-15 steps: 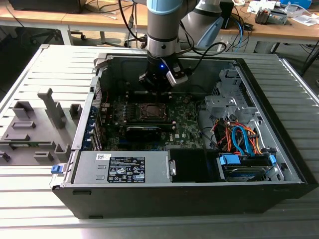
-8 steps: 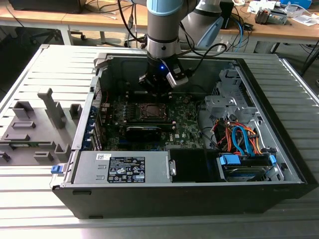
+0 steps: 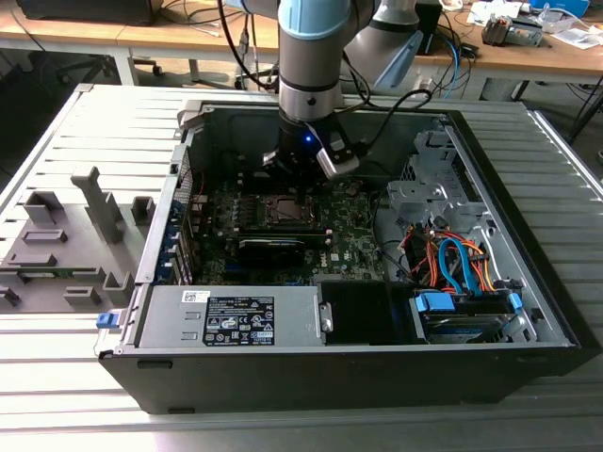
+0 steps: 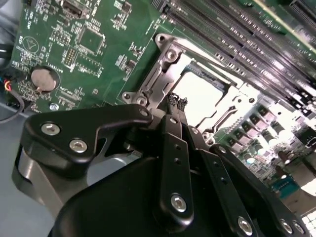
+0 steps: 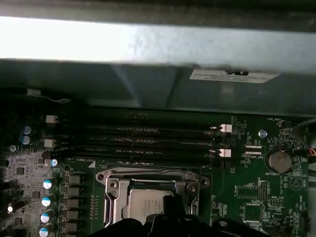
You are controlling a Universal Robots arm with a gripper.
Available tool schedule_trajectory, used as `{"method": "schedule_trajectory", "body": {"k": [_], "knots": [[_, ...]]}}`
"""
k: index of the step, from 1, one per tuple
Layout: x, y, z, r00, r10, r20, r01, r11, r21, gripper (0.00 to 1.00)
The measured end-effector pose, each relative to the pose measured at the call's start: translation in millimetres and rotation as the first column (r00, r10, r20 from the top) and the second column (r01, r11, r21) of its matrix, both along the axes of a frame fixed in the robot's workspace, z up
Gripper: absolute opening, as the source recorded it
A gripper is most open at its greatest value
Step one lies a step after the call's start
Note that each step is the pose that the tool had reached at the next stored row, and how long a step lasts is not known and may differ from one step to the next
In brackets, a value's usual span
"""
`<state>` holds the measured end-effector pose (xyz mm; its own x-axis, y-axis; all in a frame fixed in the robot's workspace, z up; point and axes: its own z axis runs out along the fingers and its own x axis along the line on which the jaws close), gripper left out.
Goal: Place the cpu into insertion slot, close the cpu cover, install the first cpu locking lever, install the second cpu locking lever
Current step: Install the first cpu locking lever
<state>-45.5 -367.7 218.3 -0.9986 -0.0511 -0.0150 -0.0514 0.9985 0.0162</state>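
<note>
Gripper [image 4: 177,106] fingers pinched together with nothing between them, tips down at the edge of the cpu cover [image 4: 163,74]. In the exterior view the gripper [image 3: 303,169] hangs inside the open PC case [image 3: 528,179], directly over the socket area.

The cpu [image 4: 197,96] is already seated in the insertion slot [image 4: 224,106]; its pale metal top shows through the cover's window in both wrist views. In the first wrist view the cpu [image 5: 143,205] sits framed by the cover [image 5: 153,180], which lies flat over it, with the dark fingertips just overlapping the chip's near edge. Can't tell the state of the locking levers.

Working outward from the socket: green motherboard [image 4: 103,59] all around it, coin cell battery [image 4: 43,79] off to one side, a row of long black memory slots [image 5: 143,138] just beyond the socket on the far side, and the case wall behind those.

In the exterior view, a power supply box [image 3: 236,318] sits at the case's near edge, a bundle of orange and blue cables [image 3: 452,264] to the socket's exterior-view right, and a grey fixture block [image 3: 66,245] on the table outside the case, to the exterior view's left.
</note>
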Motion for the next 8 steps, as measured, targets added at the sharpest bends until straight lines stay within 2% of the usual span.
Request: {"method": "schedule_trajectory", "body": {"k": [4, 6, 8], "knots": [[0.3, -0.3, 11.8, 1.0000, 0.000, 0.0000, 0.000, 1.0000, -0.0004, 0.11], [0.3, -0.3, 21.9, 1.0000, 0.000, 0.0000, 0.000, 1.0000, -0.0005, 0.11], [0.3, -0.4, 36.0, 1.0000, 0.000, 0.0000, 0.000, 1.0000, -0.0006, 0.11]]}}
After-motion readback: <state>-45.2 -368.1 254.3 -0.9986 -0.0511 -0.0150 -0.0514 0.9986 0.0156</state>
